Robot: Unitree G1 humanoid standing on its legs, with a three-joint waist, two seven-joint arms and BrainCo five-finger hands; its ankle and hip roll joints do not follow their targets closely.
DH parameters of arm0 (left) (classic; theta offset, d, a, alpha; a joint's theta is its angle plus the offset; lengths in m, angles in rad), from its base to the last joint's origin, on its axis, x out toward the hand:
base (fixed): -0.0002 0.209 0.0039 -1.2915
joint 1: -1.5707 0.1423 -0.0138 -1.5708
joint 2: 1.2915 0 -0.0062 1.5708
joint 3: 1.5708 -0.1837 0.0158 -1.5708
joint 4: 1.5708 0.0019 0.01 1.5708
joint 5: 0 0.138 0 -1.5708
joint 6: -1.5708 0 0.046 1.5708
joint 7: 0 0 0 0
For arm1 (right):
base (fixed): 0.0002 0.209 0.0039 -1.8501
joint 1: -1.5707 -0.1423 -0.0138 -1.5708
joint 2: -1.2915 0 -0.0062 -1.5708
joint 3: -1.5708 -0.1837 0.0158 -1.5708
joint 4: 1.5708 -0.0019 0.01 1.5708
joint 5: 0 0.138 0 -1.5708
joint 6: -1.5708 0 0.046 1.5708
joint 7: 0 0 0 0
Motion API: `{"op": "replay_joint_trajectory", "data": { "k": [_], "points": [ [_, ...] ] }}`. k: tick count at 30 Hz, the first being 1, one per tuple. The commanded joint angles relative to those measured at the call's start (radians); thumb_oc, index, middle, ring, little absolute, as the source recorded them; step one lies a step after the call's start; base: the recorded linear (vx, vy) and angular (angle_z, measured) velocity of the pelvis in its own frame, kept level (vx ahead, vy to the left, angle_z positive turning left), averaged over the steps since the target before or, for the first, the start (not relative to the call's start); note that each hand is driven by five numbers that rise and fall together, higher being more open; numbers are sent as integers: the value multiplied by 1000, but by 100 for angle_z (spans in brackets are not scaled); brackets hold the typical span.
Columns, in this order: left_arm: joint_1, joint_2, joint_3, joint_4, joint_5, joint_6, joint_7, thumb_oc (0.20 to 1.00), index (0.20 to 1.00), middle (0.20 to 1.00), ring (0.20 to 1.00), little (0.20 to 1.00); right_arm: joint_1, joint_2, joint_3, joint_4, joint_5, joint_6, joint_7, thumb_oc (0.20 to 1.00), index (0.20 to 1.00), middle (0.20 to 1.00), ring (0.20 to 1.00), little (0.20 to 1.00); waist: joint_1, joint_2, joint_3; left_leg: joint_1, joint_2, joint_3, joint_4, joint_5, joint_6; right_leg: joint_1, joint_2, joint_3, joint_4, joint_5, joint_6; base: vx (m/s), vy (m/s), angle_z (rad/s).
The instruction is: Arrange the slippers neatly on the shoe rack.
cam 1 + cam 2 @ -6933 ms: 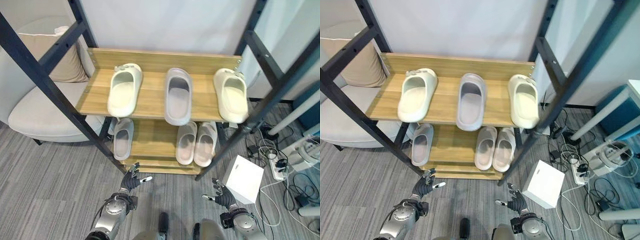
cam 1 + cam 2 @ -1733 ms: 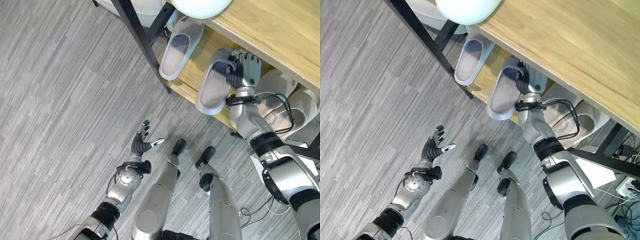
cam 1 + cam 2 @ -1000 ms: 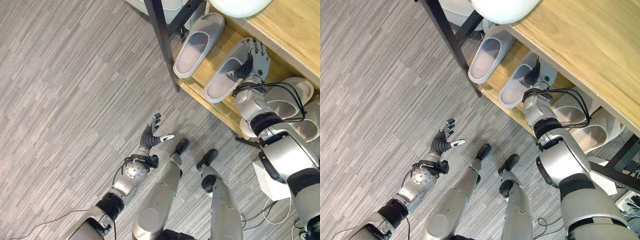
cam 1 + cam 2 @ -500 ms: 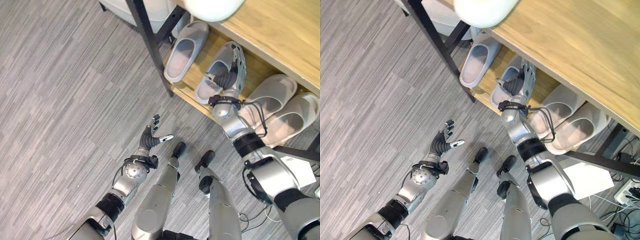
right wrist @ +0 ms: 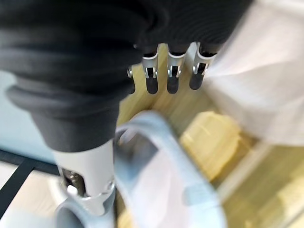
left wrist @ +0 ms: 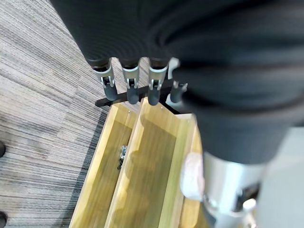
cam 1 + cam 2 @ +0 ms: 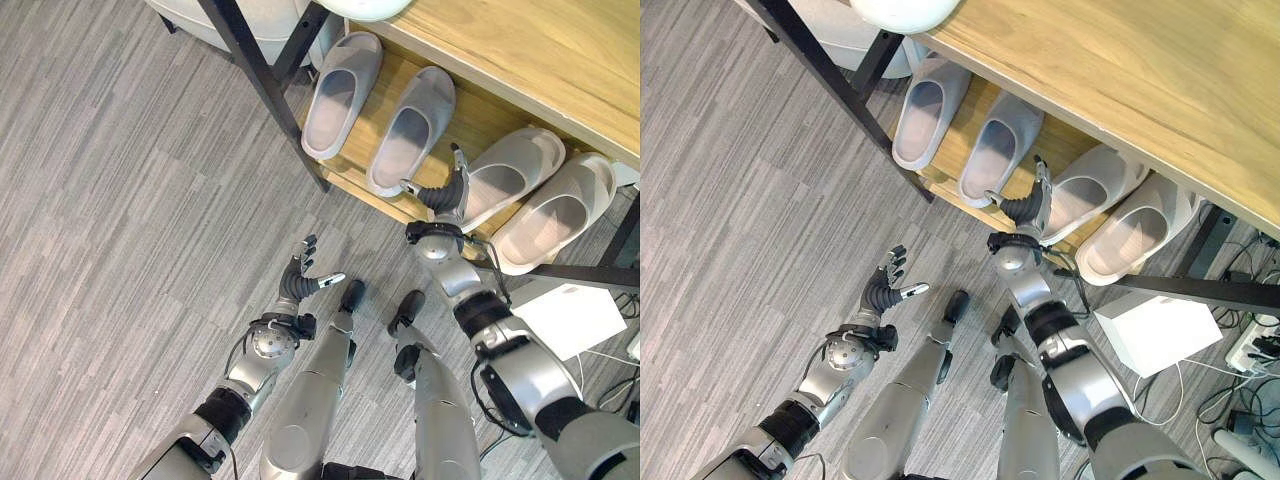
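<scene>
Slippers on the lower shelf (image 7: pixel 470 122) of the shoe rack (image 7: pixel 520 45): two grey slippers (image 7: pixel 341 81) (image 7: pixel 411 131) side by side near the black post (image 7: pixel 262 80), long axes parallel, toes deep under the top board, heels just inside the shelf edge; two pale slippers (image 7: pixel 505 178) (image 7: pixel 555 213) likewise paired farther right; right hand (image 7: pixel 445 194) with fingers straight and relaxed, holding nothing, at the shelf edge between the pairs; left hand (image 7: pixel 300 282) spread loose above the grey floor (image 7: pixel 120 230).
</scene>
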Motion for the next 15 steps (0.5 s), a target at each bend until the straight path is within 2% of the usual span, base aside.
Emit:
{"op": "replay_joint_trajectory", "data": {
  "k": [1, 7, 15],
  "points": [
    [40, 31, 17, -39, -20, -41, -13, 1000, 1000, 1000, 1000, 1000, -39, -29, 3, -34, -4, -33, 14, 1000, 1000, 1000, 1000, 1000, 41, -12, -8, 78, -1, -51, -52, -140, 30, 176, -51, -2, 73, -257, 61, 32, -8, 20],
    [34, 41, 10, -29, -30, -38, -18, 1000, 1000, 1000, 1000, 1000, -65, -21, -6, 30, 70, -47, 26, 1000, 1000, 1000, 1000, 1000, 69, -18, 2, 100, 0, -60, -65, -149, 27, 205, -46, -10, 61, -263, 70, 54, -21, 10],
    [31, 35, 8, -29, -22, -33, -6, 1000, 1000, 1000, 1000, 1000, -54, 2, -15, 34, 60, -44, -6, 1000, 1000, 1000, 1000, 1000, 75, -16, 7, 106, 1, -58, -71, -153, 27, 211, -44, -13, 54, -264, 71, 13, 0, 4]
  ]
}}
